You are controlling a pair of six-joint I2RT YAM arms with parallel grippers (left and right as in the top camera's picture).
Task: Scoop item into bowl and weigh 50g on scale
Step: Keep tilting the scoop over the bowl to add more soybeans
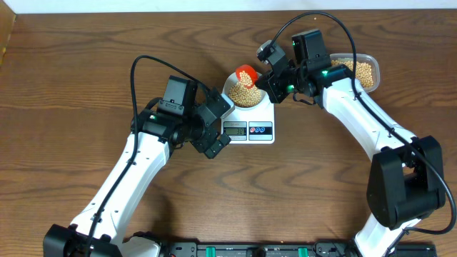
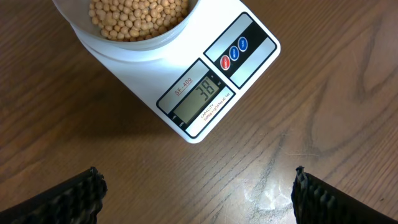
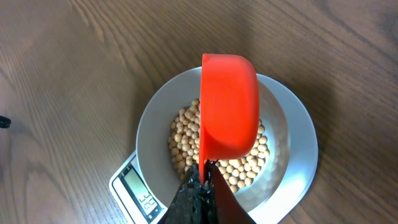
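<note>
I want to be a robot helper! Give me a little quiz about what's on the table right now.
1. True or false: the bowl with the beans in it sits on the scale.
2. What does the right gripper hold over the bowl? A) a red scoop B) a fork C) nothing at all
3. What number shows on the scale's display?
Key: 1 true; 2 A; 3 38.
</note>
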